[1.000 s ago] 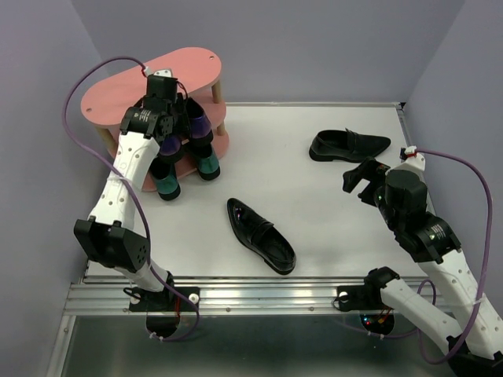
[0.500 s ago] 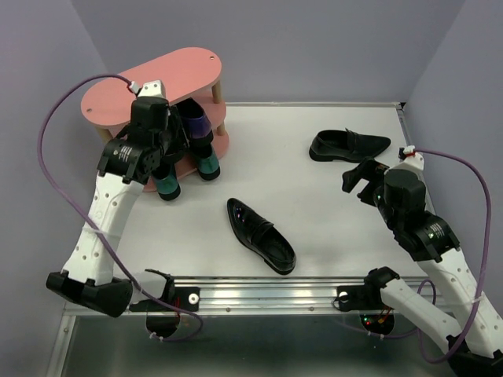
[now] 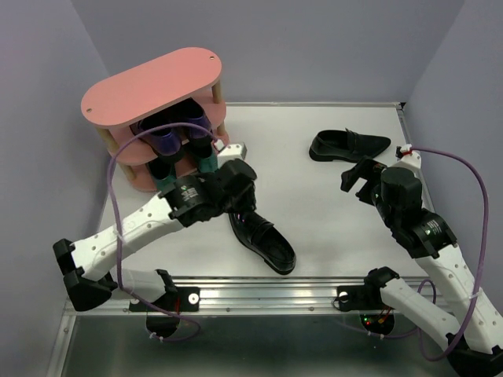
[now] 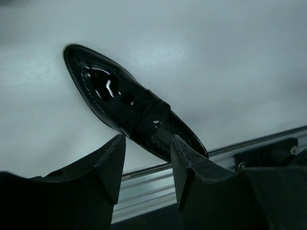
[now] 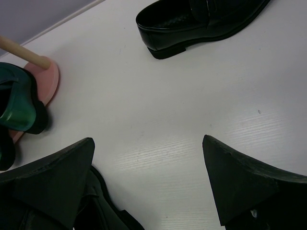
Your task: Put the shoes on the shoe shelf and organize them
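Top external view: the shoe shelf (image 3: 149, 86) is standing at the far left corner of the table (image 3: 314, 212), with purple-heeled shoes (image 3: 169, 137) and green-heeled shoes (image 3: 208, 161) sitting on its lower boards. The left arm, which was reaching into the shelf front half a second earlier, is now stretching away from the shelf, toward the arm bases and to the right of it. Left wrist view: the left gripper (image 4: 146, 148) is hovering with its jaws parted over the heel end of a glossy black loafer (image 4: 129, 108), gripping nothing. That loafer is lying on the table well apart from the shelf, toe pointing back toward it, unmoved since the earlier frame. Right wrist view: the right gripper (image 5: 147, 141) is hanging with its jaws spread wide and empty, much as before. A second black loafer (image 5: 201, 21) is resting far to the right of the shelf, also unmoved. One green heel (image 5: 19, 108) is overhanging the edge of the shelf's bottom board.
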You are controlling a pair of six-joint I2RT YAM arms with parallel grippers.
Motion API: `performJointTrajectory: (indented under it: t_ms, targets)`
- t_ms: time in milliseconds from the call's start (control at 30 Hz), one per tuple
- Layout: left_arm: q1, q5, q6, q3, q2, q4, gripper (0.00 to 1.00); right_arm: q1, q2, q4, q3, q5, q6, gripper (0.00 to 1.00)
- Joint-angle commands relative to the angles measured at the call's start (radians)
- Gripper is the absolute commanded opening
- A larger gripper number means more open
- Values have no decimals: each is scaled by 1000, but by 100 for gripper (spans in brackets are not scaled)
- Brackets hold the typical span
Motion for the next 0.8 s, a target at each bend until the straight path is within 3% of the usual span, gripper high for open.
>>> performJointTrajectory:
  t_ms: [0, 100, 333, 533, 767]
  targets:
    - [-127, -72, -342, -63, 54, 67, 53, -7, 1, 40, 14, 29, -16, 100]
    - [-202, -111, -553, -92, 111, 28, 55, -7, -5, 40, 11, 29, -17, 100]
    - [-242, -60, -745, -219, 170, 53, 61, -7, -17, 34, 1, 33, -33, 100]
    - [-247, -10, -793, -321, 186, 104, 66, -7, -8, 34, 0, 26, -28, 100]
    - [-249, 59, -765, -384, 275, 187, 65, -7, -5, 35, -2, 18, -22, 100]
